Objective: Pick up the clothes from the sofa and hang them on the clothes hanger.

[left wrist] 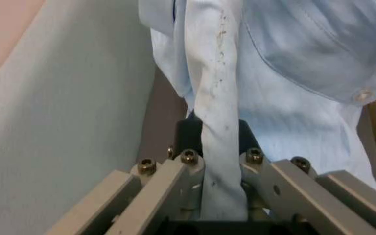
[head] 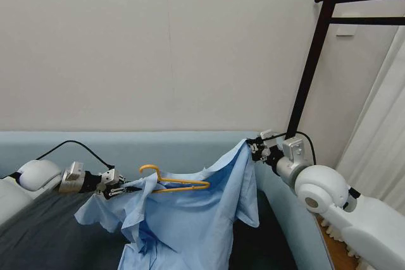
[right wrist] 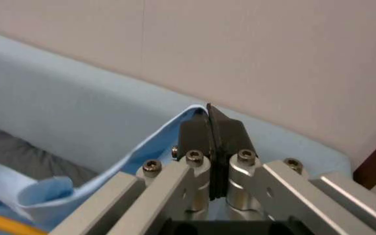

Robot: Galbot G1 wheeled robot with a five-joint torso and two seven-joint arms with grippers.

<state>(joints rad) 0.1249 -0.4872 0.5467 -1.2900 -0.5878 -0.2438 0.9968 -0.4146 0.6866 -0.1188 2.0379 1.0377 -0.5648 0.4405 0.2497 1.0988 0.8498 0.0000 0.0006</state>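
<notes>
Entry: blue shirt with yellow hanger, centre frame, spread above sofa.
Left end effector and right end effector both pinched shut on cloth; I'd raise evenly toward the wooden clothes stand, upper right.

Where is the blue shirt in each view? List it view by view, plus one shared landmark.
Head view: the blue shirt hangs low and centre, stretched between the left end effector and the right end effector.
Left wrist view: a twisted strip of it runs out of the shut left end effector.
Right wrist view: its edge is pinched in the right end effector.
Shared landmark: the pale blue sofa back.
</notes>
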